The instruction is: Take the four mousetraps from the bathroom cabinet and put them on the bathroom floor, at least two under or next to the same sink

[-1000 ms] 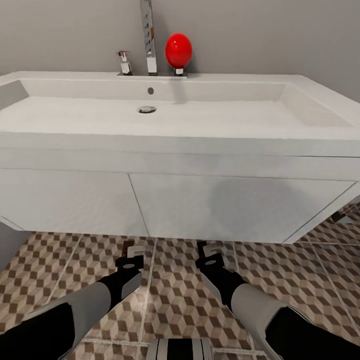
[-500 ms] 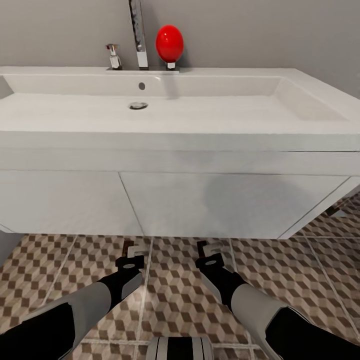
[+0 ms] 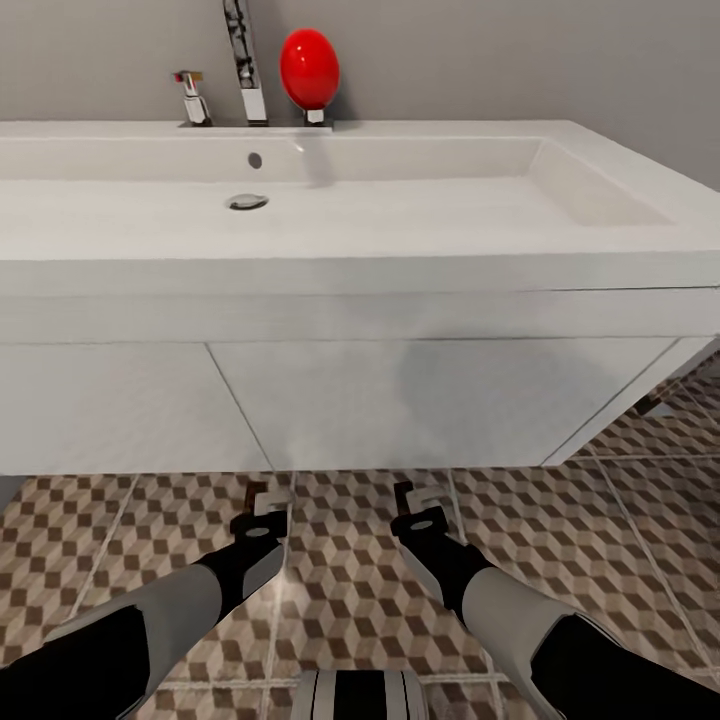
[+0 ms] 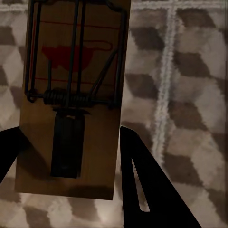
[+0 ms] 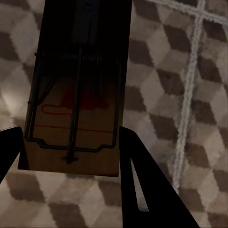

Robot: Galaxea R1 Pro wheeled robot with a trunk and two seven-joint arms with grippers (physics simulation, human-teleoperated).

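Left wrist view: mousetrap [image 4: 71,95] unlabelled, red mark.

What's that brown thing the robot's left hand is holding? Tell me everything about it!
It's a mousetrap: a flat, rectangular slab that looks like brown wood, with a red picture printed on it. On top sit thin dark wire bars, a coiled spring across the middle and a dark tab. The left gripper pinches it between its two black fingers, holding it above the cube-patterned bathroom floor.
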